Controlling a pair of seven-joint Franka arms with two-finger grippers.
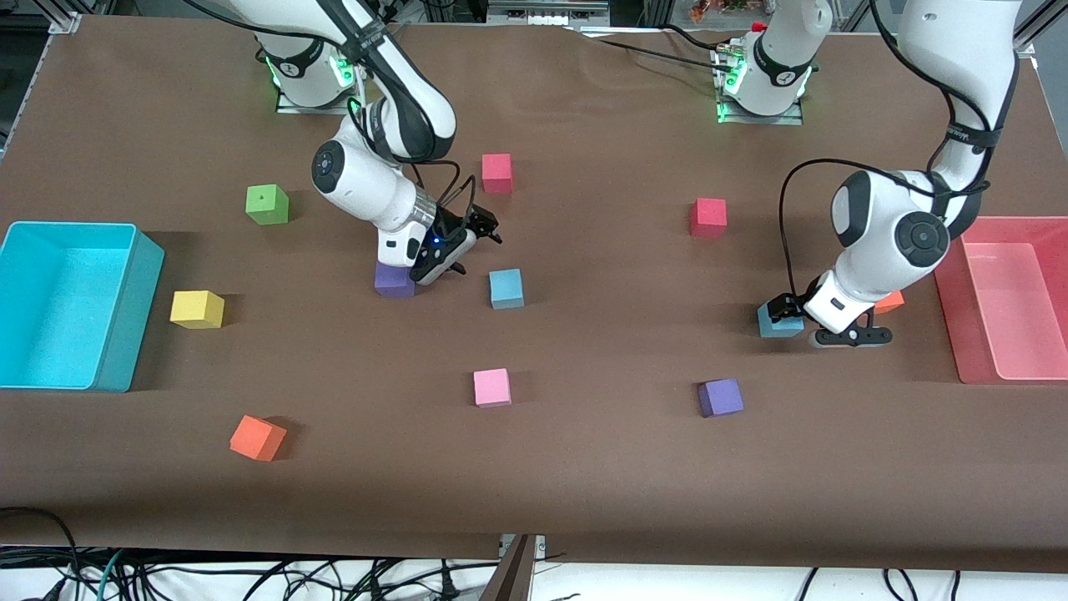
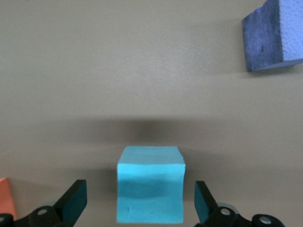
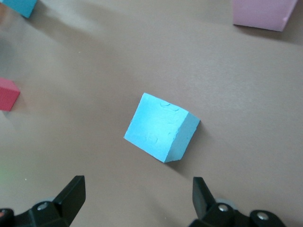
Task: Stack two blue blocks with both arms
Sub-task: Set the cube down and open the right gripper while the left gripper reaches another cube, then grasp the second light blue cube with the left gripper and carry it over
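1. The left gripper (image 1: 793, 321) is seen low over the counter (image 1: 584, 467) toward the left arm's end, with its jaws apart.
2. One blue block (image 2: 150, 189) is seen on the counter between those open jaws in the left wrist view; a gap is left on each side, and no finger (image 2: 73, 201) touches it.
3. An orange cube (image 1: 889, 301) is partly hidden by the left arm, near the pink bin (image 1: 968, 334).
4. The right gripper (image 1: 467, 242) is held tilted above the counter near the middle, with its jaws apart and nothing held.
5. The other blue block (image 1: 506, 289) is found on the counter just beside that gripper, toward the left arm's end; in the right wrist view it is shown ahead of the open jaws, not between them, and turned askew to them.
6. A purple cube (image 1: 394, 282) is partly covered by the right gripper.
7. The two blue blocks lie well apart.
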